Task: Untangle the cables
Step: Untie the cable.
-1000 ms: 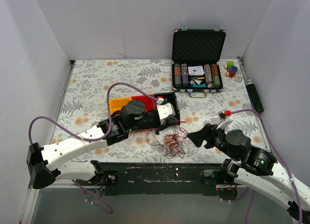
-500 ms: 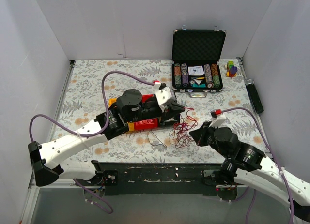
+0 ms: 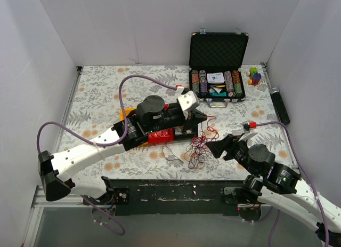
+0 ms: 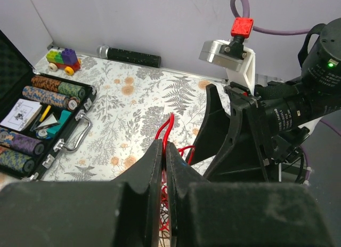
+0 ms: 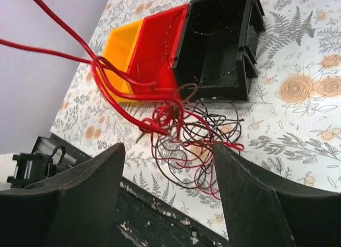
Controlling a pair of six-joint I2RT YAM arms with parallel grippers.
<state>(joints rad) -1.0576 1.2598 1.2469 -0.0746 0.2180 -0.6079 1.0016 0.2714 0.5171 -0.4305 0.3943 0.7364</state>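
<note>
The cables (image 3: pixel 198 146) are a loose knot of thin red and black strands on the flowered cloth near the table's front edge, with a pale strand (image 3: pixel 171 157) trailing to the left. My left gripper (image 3: pixel 204 118) is shut on a red strand (image 4: pixel 169 125) and holds it raised, so red loops run down from it into the knot. In the left wrist view the strand sticks out above the closed fingertips of the left gripper (image 4: pixel 163 146). My right gripper (image 3: pixel 213 149) stands open just right of the knot. In the right wrist view the cables (image 5: pixel 186 130) lie beyond the right gripper (image 5: pixel 168 148).
A tray with yellow, red and black bins (image 3: pixel 160 136) lies under the left arm. An open poker chip case (image 3: pixel 217 81) stands at the back right, with toy blocks (image 3: pixel 255 75) and a black cylinder (image 3: pixel 279 105) beside it. The dark front edge (image 3: pixel 176 185) runs just below the knot.
My left gripper has swung right and up with the red strand, dragging the knot slightly to the right. The right gripper has stayed beside the knot.
</note>
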